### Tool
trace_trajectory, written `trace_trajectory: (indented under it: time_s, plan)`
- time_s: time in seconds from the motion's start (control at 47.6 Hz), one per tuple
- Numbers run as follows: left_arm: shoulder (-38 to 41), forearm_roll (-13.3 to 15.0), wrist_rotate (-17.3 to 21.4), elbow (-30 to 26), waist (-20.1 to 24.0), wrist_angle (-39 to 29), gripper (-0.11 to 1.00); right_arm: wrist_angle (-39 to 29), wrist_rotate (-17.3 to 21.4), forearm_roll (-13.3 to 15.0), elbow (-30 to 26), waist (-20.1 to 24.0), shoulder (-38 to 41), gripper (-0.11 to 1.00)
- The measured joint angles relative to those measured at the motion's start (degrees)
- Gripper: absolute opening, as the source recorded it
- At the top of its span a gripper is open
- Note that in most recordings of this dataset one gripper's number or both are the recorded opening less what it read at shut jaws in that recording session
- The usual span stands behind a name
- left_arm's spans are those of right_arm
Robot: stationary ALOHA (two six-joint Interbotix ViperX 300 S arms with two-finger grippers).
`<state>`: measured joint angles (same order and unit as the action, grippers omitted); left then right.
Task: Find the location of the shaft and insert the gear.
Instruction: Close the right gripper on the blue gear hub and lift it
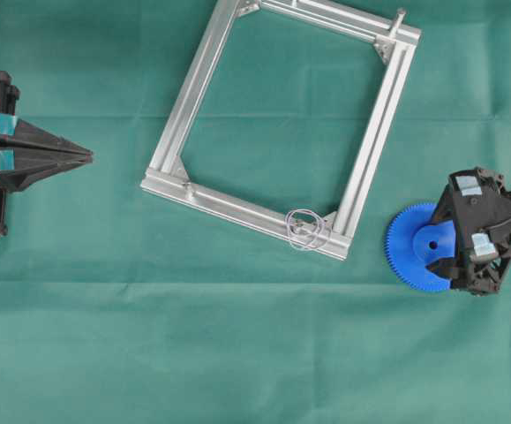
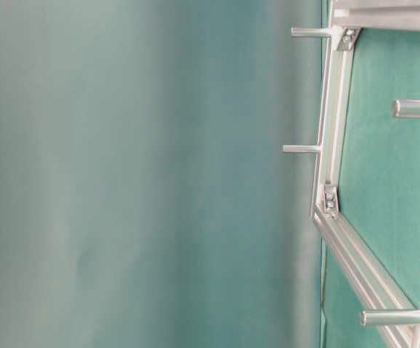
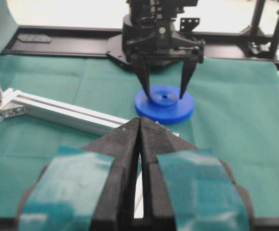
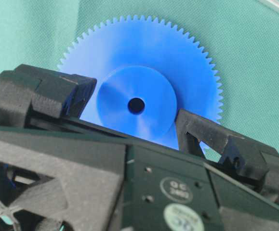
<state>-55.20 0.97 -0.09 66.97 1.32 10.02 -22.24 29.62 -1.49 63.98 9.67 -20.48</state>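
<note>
while the gear (image 4: 144, 91) lies flat on the green cloth (image 1: 237, 353), the right gripper (image 3: 165, 91) stands spread wide, its fingers either side of the raised hub, gripping nothing; the left gripper (image 3: 140, 126) is pressed closed.

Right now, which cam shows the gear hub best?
Right wrist: the gear fills the frame, hub and centre hole sharp between the open right claw fingers. Overhead shows it half hidden under the arm; left wrist shows it far off; table-level misses it.
</note>
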Motion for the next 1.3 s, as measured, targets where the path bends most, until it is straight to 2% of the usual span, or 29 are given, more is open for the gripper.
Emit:
trace_trajectory:
  time_s: [0.336, 1.301]
  plan:
    - [0.00, 0.00, 0.00, 0.00, 0.00, 0.00, 0.01, 0.18, 1.14, 0.00, 0.26, 0.18, 1.32, 0.91]
    - [0.00, 0.09, -0.09, 0.00, 0.00, -0.18, 0.01, -0.79, 1.23, 0.00, -0.53, 0.79, 2.72, 0.89]
